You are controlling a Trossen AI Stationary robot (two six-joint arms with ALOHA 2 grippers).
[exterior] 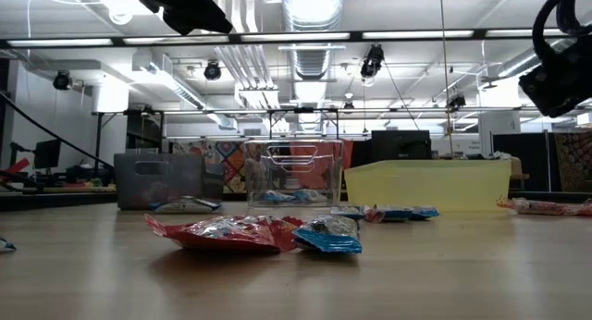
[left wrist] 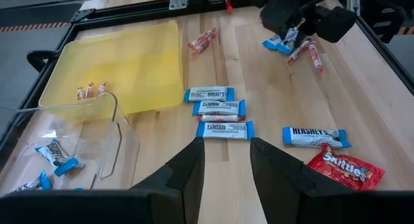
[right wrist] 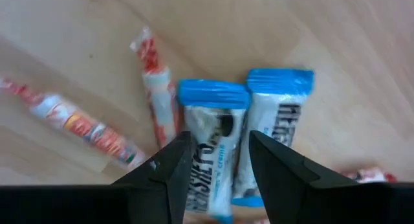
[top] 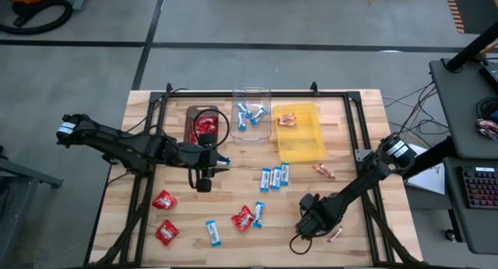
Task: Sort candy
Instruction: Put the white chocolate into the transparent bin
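Right tool [right wrist: 217, 149] over blue bar [right wrist: 210, 143], sticks [right wrist: 155, 81] just beside.

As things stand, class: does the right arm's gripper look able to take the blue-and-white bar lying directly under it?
Probably yes. The right gripper hangs just above the blue-and-white bar with its fingers open on either side, nothing covering it. A second bar and a thin stick lie close beside it and could get nudged.
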